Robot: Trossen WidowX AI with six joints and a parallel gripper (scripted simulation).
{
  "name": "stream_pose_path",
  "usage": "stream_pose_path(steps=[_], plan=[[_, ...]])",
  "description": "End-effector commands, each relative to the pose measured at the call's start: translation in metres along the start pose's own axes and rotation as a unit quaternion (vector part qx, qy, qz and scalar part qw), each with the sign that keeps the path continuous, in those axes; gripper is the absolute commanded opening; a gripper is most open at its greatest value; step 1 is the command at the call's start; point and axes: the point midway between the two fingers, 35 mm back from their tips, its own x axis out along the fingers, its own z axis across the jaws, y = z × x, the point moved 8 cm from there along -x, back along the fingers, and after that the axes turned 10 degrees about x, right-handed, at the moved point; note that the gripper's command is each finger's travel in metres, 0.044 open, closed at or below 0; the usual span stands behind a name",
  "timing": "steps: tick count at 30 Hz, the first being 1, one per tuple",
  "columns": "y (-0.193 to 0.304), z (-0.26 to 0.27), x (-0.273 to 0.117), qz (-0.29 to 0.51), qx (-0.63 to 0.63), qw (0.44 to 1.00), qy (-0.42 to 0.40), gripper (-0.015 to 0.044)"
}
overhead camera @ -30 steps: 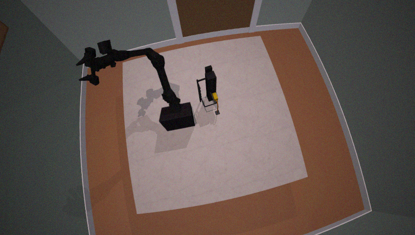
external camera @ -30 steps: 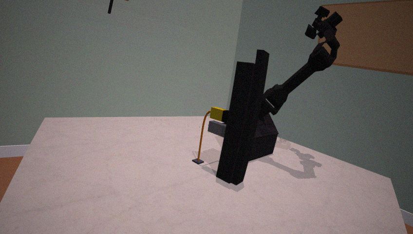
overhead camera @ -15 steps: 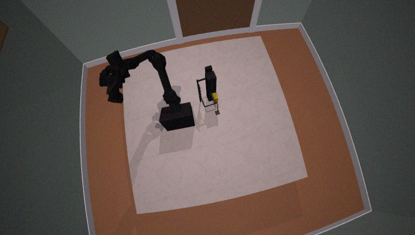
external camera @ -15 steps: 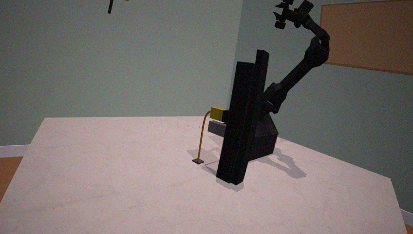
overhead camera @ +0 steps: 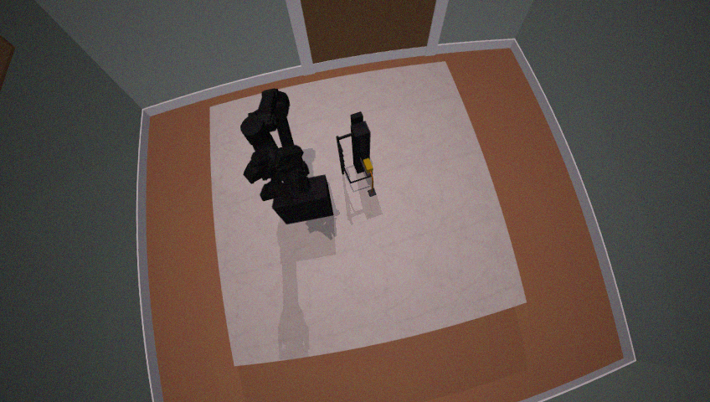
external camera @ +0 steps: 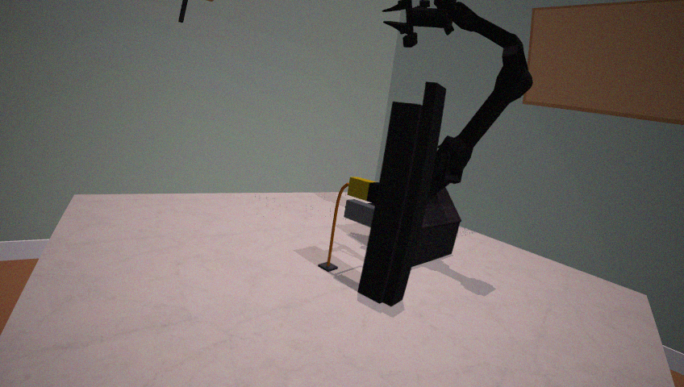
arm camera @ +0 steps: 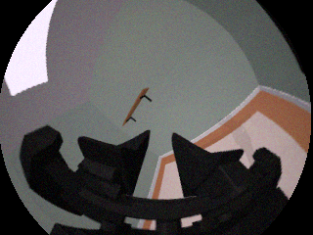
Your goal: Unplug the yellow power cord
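the gripper (external camera: 400, 21) hangs high in the air above the arm's own base, its fingers partly drawn in and holding nothing; the wrist view shows only wall and floor between the two pointed fingertips. the yellow plug (external camera: 360, 187) sits seated in the upright black strip's side, well below and apart from the gripper, with its orange-yellow cord (external camera: 334, 225) arching down to a small dark foot (external camera: 327, 266) on the pale table (external camera: 192, 287). judging from here, the main risk is the descent: the strip stands tall and narrow, so an arm coming down beside it could knock it over, and fingers this narrowed might strike the plug instead of straddling it unless they widen first. a pull off the plug's axis could drag the strip along rather than free the plug. the socket face and the plug's prongs are hidden, the grey block (external camera: 359, 210) under the plug is hard to identify, and in the top view the folded arm (overhead camera: 279, 149) hides its own gripper.
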Motion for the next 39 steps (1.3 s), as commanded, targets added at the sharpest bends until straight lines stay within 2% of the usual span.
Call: stream_pose_path(steps=[1,7,14,25,32,39], plan=[[0.044,-0.009,0.025,0.072,-0.022,0.996,0.042,0.0160],[0.125,-0.027,0.053,0.190,-0.066,0.973,0.113,0.0160],[0.222,-0.064,0.058,0.297,-0.139,0.921,0.212,0.0160],[0.356,-0.143,0.023,0.457,-0.249,0.770,0.370,0.0160],[0.411,-0.200,-0.015,0.520,-0.274,0.651,0.480,0.0160],[0.415,-0.205,-0.018,0.524,-0.276,0.640,0.490,0.0160]])
